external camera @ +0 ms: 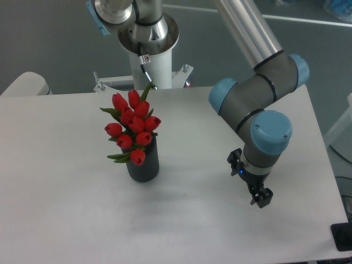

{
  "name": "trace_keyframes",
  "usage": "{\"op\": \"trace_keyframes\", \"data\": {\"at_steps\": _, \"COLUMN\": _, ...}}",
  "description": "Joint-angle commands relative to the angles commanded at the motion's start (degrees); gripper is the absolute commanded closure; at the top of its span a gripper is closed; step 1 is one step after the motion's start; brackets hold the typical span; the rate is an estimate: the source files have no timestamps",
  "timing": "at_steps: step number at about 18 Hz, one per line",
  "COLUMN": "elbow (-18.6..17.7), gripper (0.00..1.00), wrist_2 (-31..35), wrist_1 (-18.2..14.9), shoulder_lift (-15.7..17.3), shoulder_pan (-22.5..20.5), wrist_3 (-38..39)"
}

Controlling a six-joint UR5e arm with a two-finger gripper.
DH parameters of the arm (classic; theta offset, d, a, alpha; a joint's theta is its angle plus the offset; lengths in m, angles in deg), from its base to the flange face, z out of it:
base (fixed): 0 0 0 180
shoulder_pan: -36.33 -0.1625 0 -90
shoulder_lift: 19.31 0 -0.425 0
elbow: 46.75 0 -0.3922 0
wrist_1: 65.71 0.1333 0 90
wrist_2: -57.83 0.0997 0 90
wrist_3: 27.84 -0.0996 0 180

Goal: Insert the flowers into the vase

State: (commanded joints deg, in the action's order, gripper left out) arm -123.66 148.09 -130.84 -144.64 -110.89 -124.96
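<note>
The flowers (pixel 133 125), a bunch of red tulip buds with green leaves, stand in the dark ribbed vase (pixel 145 164) left of the table's middle. The stems are hidden inside the vase. My gripper (pixel 260 198) hangs low over the table at the right, well apart from the vase. It holds nothing. Its fingers are small and dark here, and they are open.
The white table (pixel 181 220) ends at the right edge near the gripper. The robot's white base column (pixel 148 60) stands behind the table's far edge, just behind the flowers. The arm's grey and blue joints (pixel 258 104) rise above the right side.
</note>
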Motion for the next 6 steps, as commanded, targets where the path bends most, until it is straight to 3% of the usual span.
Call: {"op": "trace_keyframes", "data": {"at_steps": 6, "elbow": -0.26, "gripper": 0.00, "wrist_2": 1.59, "wrist_1": 0.09, "shoulder_lift": -0.09, "shoulder_pan": 0.27, "wrist_3": -1.06}}
